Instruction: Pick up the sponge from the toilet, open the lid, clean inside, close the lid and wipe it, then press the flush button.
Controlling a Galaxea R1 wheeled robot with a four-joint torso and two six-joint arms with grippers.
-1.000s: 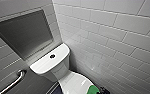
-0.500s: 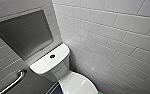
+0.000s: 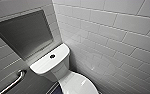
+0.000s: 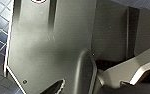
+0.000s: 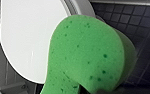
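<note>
Right gripper (image 5: 89, 90) clamps sponge (image 5: 88, 55), folded, raised over edge of lid (image 5: 28, 37). Pickup done. Lid down: bowl cleaned or not, can't tell. Button (image 3: 52, 56) likely still to press.

From my head view I see the lid (image 3: 77, 85) down over the bowl at the bottom centre of the frame, white, oval and glossy, with a bright glint on it. Up and to the left of it sits the flush button (image 3: 52, 56), a small round dark dot in the middle of the flat white tank top. On my right wrist view the sponge (image 5: 88, 57) looms close, bright green and pocked with small darker pores, curled over into a rounded hump that overlaps the lid's white edge.
</note>
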